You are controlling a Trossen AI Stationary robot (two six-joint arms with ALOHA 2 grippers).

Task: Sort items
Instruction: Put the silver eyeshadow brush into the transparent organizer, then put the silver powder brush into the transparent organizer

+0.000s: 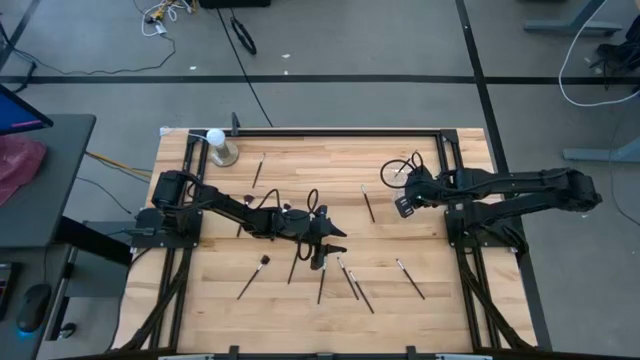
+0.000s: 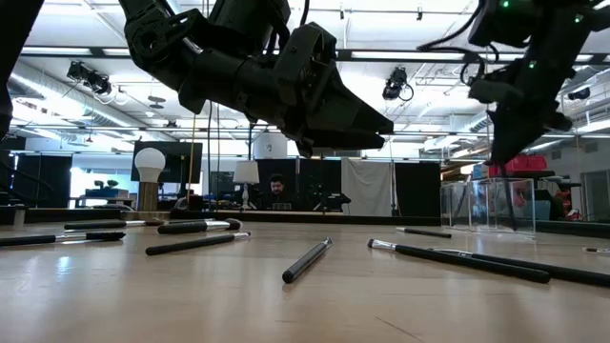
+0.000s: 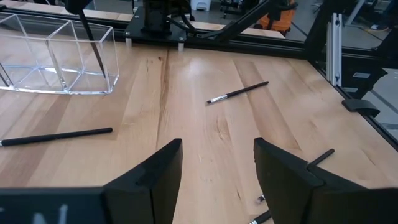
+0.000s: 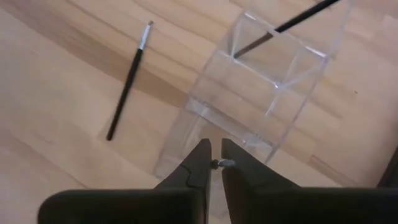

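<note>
Right fingers point(image 4: 216, 163): pinched on thin dark brush tip, poised above clear acrylic organiser point(image 4: 261, 81) to drop it in.
Left fingers point(image 3: 217, 171): apart, empty, hovering over wooden bench point(image 3: 205, 130), likely for next pick.

Table point(image 1: 420, 245): pale wood planks, smooth, satin sheen. Organizer point(image 4: 261, 81): clear glossy plastic, probably acrylic. Brushes point(image 2: 307, 259): matt black handles; several have shiny metal ferrules. Gripper fingers point(image 3: 158, 180): matt black plastic

right pincer point(image 4: 215, 163) pinching brush tip point(image 4: 222, 163), clear organizer point(image 4: 261, 87) beneath
</note>
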